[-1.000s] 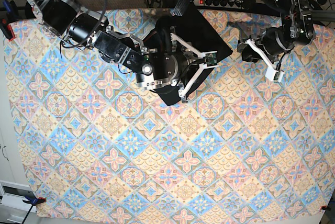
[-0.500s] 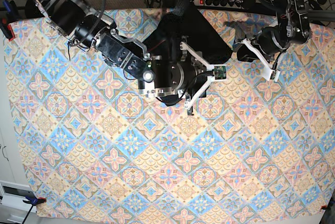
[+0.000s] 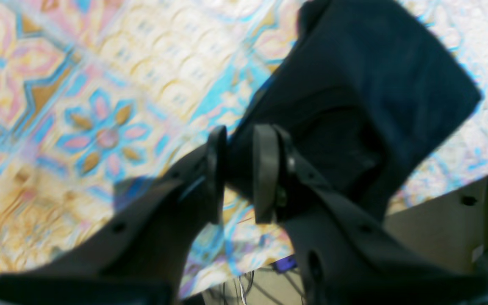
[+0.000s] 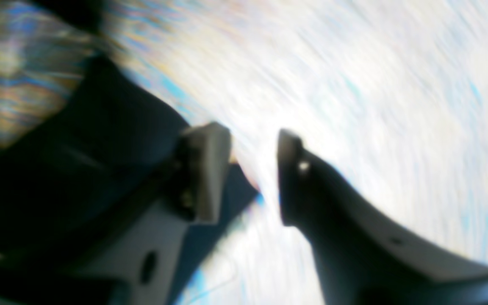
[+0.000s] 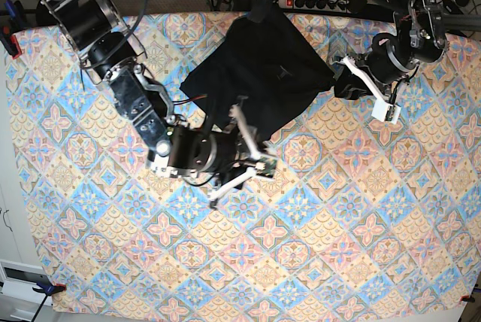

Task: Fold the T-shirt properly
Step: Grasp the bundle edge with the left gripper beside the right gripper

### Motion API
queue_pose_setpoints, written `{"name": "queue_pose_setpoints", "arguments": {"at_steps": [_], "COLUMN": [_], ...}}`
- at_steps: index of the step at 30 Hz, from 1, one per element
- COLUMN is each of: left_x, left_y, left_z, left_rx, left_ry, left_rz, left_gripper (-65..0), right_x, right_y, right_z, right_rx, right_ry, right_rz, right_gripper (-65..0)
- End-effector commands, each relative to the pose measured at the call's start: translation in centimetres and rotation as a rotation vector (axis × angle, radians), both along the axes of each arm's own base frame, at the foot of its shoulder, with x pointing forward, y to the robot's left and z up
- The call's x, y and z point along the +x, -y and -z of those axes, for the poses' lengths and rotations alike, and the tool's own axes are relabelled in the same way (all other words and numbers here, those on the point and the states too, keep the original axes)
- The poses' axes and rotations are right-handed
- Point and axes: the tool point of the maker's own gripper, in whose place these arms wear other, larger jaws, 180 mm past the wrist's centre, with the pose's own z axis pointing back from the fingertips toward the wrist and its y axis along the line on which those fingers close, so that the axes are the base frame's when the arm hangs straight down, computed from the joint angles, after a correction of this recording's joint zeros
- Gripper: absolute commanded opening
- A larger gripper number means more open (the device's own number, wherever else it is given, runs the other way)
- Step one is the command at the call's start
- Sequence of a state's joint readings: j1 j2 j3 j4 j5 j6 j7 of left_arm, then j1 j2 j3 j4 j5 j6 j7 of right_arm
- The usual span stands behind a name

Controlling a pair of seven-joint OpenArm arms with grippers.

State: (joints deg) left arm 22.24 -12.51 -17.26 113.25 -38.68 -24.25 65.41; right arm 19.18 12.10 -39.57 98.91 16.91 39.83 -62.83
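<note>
The large plain black cotton T-shirt lay bunched near the far edge of the desk with its patterned pink-and-blue cloth. We pinched its corner between the narrow dark fingers of our left gripper. Our right gripper hung beside the shirt's near edge, fingers apart with nothing between them.

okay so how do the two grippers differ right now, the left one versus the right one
The left gripper has its jaws pinched on an edge of the black T-shirt; the right gripper stands open with nothing between its jaws. The left gripper sits at the shirt's side near the table's far edge; the right gripper is off the shirt, over the patterned tablecloth. Both have dark fingers.
</note>
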Motion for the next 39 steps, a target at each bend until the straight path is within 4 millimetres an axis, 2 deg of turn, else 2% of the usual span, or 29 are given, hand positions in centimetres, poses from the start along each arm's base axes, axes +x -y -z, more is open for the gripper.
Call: {"name": "queue_pose_setpoints", "arguments": {"at_steps": [1,4,8,12,14,17,20,25,27,31,33,36,37,39], "left_x": [0.4,0.1,1.0,1.7,1.3,0.4,-1.7,-3.3,-3.5,-3.1,-1.7,-1.3,-1.4,-2.1], "left_y": [1.6,4.7,7.1,8.2,8.2,7.8,5.6,2.4,1.6,0.8,1.4,3.0,3.4,3.9], "left_z": [-1.2,-1.4,-0.8,3.3,5.3,6.9,8.5,9.5,9.6,9.4,6.9,2.7,2.1,2.0], "left_rx": [-0.036,-0.105,-0.141,-0.062,-0.006,0.058,0.157,0.275,0.308,0.364,0.359,0.329,0.315,0.288], "left_ry": [0.043,0.044,0.038,-0.055,-0.107,-0.148,-0.202,-0.249,-0.255,-0.239,-0.152,-0.03,-0.013,-0.018], "left_rz": [0.036,0.1,0.105,0.115,0.138,0.161,0.174,0.195,0.2,0.2,0.198,0.209,0.212,0.217], "left_gripper": [-55.0,-55.0,-55.0,-55.1,-55.1,-55.1,-55.1,-55.1,-55.1,-55.1,-55.1,-55.1,-55.1,-55.1], "right_x": [0.5,1.0,1.1,1.6,1.7,1.8,1.8,1.2,1.1,1.1,1.1,1.6,1.8,1.8], "right_y": [0.3,2.9,4.3,6.1,6.5,5.0,4.5,5.4,5.4,3.8,3.5,2.9,2.5,1.8], "right_z": [-0.5,2.1,4.5,6.7,7.4,7.4,8.1,10.1,10.3,9.8,9.5,7.9,7.2,6.2], "right_rx": [0.032,0.024,0.027,-0.055,-0.1,-0.101,-0.121,-0.162,-0.165,-0.135,-0.131,-0.106,-0.093,-0.072], "right_ry": [-0.002,-0.076,-0.139,-0.136,-0.124,-0.116,-0.121,-0.169,-0.178,-0.175,-0.165,-0.12,-0.101,-0.075], "right_rz": [0.019,0.107,0.154,0.186,0.188,0.182,0.183,0.197,0.197,0.185,0.18,0.168,0.163,0.148], "right_gripper": [-52.0,-59.2,-61.1,-61.1,-61.1,-61.1,-61.1,-61.1,-61.1,-61.1,-61.0,-61.0,-61.0,-61.0]}}
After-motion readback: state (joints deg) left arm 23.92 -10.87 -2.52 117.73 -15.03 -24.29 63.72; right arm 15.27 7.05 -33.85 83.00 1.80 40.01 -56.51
